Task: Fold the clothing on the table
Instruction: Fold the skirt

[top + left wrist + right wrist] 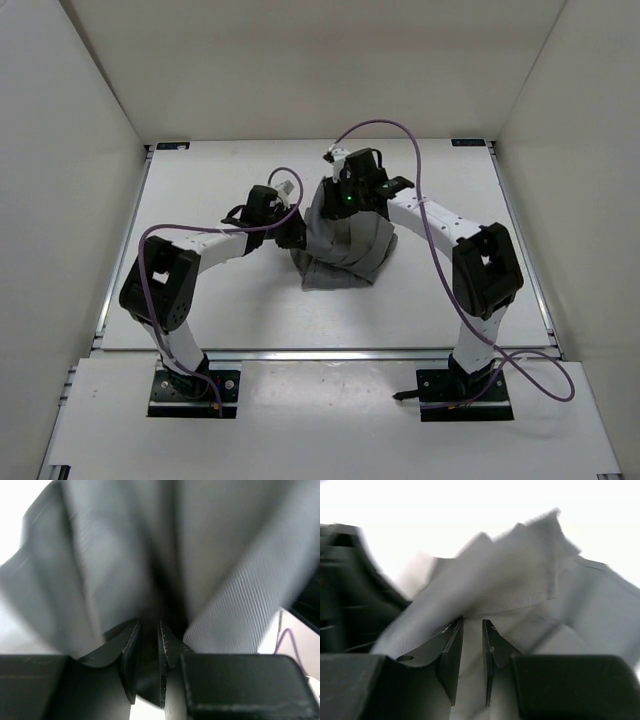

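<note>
The grey pleated clothing (345, 252) lies bunched in a heap at the middle of the white table (220, 300), its top pulled up toward the arms. My left gripper (297, 232) presses in at the heap's left side. In the left wrist view the left gripper (149, 623) is shut on a dark fold of the clothing (225, 580). My right gripper (341, 210) stands over the top of the heap. Seen from the right wrist, the right gripper (472, 622) is shut on the clothing (510, 580), with fabric draped across its tips.
White enclosure walls (60, 200) stand at the left, right and back of the table. A silver rail (330, 352) runs along the front edge ahead of the arm bases. Purple cables (400, 130) loop above both arms.
</note>
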